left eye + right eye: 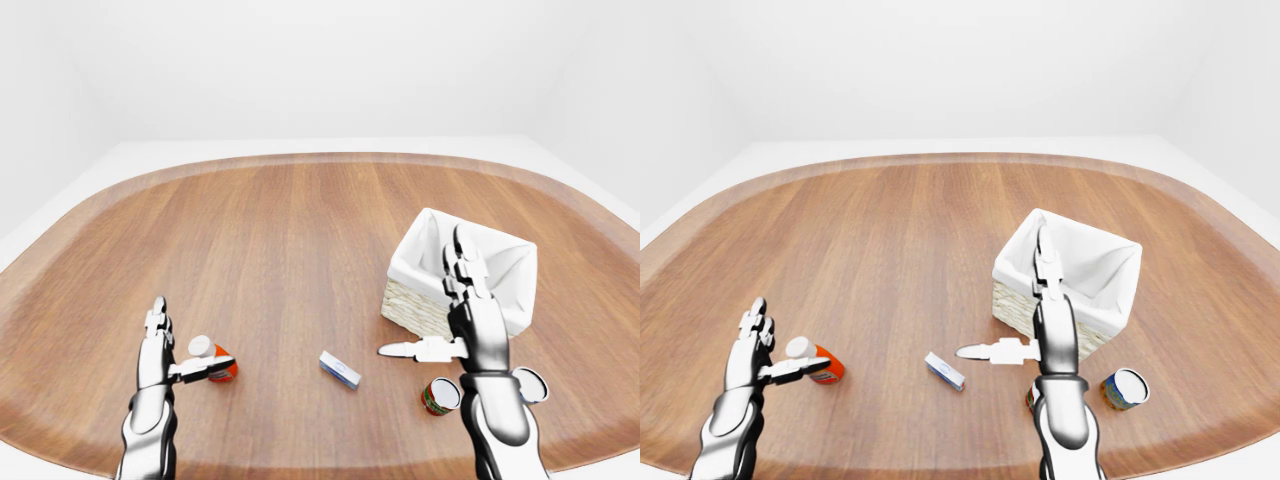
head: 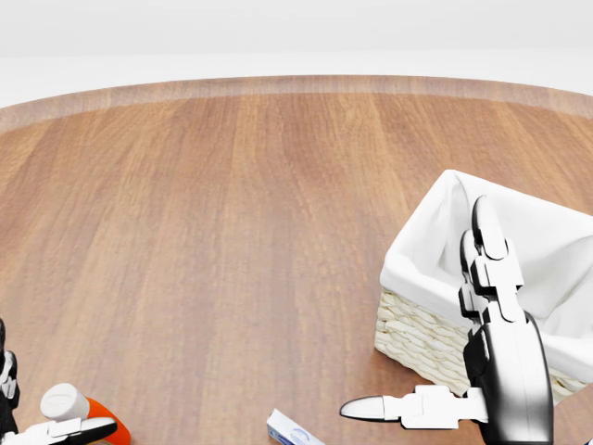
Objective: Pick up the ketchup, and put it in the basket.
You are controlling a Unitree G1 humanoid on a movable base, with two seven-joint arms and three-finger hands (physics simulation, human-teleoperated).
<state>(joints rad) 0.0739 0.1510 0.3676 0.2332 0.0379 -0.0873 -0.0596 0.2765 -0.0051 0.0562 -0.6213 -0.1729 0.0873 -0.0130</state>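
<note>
- You see a plain white room [image 1: 300, 70] with no marks on its walls; it fills the top part of both eye views.
- Under it lies the wooden table [image 1: 280, 250], brown with long grain lines and a rounded pale edge, and it takes up most of every view.
- The basket [image 1: 432, 300] of woven straw with a white cloth lining stands at the middle right of the left-eye view.
- Your right hand [image 1: 455, 320] is open, two fingers pointing up across the basket wall and the thumb stretched to the left.
- Your left hand [image 1: 170, 355] at the lower left is open too; its thumb lies across the ketchup, but the fingers are not closed around it.
- The ketchup [image 1: 213, 360], red with a white cap, lies on its side on the table, well apart from the basket.
- A small white and blue box [image 1: 340, 369] lies between the two hands.
- One can [image 1: 439, 396] stands beside your right wrist; another can [image 1: 1127, 388] is best seen in the right-eye view.
</note>
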